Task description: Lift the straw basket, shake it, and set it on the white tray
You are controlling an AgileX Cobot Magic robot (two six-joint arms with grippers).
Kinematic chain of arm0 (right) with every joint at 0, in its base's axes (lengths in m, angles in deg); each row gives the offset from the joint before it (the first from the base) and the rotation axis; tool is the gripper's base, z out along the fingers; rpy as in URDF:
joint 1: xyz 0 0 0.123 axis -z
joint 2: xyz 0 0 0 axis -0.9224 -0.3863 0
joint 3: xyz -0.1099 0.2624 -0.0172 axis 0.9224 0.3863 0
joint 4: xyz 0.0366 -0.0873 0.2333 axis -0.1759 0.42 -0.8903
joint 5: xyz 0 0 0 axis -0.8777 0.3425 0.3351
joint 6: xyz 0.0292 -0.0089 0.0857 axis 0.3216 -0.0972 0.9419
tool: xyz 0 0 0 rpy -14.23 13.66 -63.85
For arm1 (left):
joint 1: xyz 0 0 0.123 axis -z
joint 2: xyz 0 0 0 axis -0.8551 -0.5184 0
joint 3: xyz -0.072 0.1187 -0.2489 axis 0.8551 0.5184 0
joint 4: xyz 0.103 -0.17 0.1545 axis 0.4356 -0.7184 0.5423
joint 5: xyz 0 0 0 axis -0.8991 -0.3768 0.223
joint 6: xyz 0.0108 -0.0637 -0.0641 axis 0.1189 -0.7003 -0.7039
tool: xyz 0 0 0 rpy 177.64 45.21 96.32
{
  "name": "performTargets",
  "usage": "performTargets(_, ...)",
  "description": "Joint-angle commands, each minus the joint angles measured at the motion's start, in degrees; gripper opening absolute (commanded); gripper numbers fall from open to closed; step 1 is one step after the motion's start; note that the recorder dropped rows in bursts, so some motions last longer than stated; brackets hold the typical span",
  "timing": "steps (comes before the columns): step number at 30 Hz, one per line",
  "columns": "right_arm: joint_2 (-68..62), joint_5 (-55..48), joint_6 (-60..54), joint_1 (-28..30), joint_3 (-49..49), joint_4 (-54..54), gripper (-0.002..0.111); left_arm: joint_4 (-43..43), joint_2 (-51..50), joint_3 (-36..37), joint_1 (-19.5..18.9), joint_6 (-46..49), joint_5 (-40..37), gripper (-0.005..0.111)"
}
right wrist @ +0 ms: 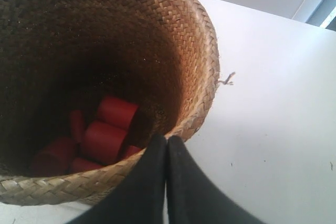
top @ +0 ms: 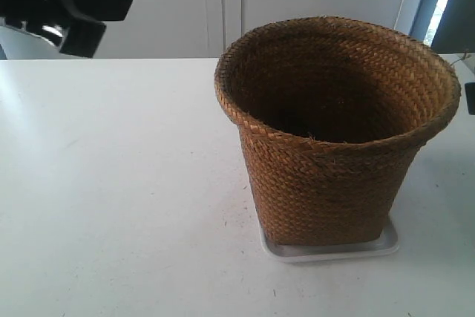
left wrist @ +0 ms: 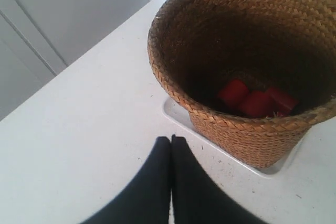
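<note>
Presently finding the straw basket [top: 326, 176] standing upright on the white tray [top: 386, 246], with only a thin strip of tray showing around the base; judging the placing as done. Recording the left gripper [left wrist: 171, 139] with fingers pressed together, holding nothing, hovering over the bare table [left wrist: 79, 129] just beside the basket. Logging the right gripper [right wrist: 167, 139] likewise closed and empty, tips right at the braided rim; not managing to tell whether touching. Judging the main hazard to be that right gripper catching the rim while pulling away, tilting the basket or sliding it off the small tray and spilling the red cylinders [left wrist: 254, 100] lying loose inside. Noting wide open table on the left gripper's side. Flagging little margin between base and tray edge for any shifting.
</note>
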Motion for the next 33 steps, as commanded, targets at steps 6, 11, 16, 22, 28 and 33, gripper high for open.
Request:
performTargets(6, 0.45, 0.52, 0.21, 0.5, 0.46, 0.0, 0.0, -2.13, 9.62, 9.31, -5.92, 0.09, -0.12, 0.0)
performTargets(11, 0.45, 0.52, 0.21, 0.5, 0.46, 0.0, 0.0, -3.01, 14.9, 16.7, -11.89, 0.09, 6.36, 0.0)
performTargets(16, 0.45, 0.64, 0.21, 0.5, 0.46, 0.0, 0.0, -3.05, 21.76, 29.46, -18.17, 0.37, 13.36, 0.0)
performTargets(22, 0.45, 0.64, 0.21, 0.5, 0.46, 0.0, 0.0, -3.39, 33.04, 47.11, -24.23, -4.41, 23.82, 0.0)
performTargets(28, 0.45, 0.64, 0.21, 0.5, 0.46, 0.0, 0.0, -3.42, 43.14, 57.5, -25.91, -7.4, 26.21, 0.0)
performTargets(33, 0.45, 0.64, 0.21, 0.5, 0.46, 0.0, 0.0, -3.42, 49.16, 62.29, -25.91, -7.4, 26.21, 0.0)
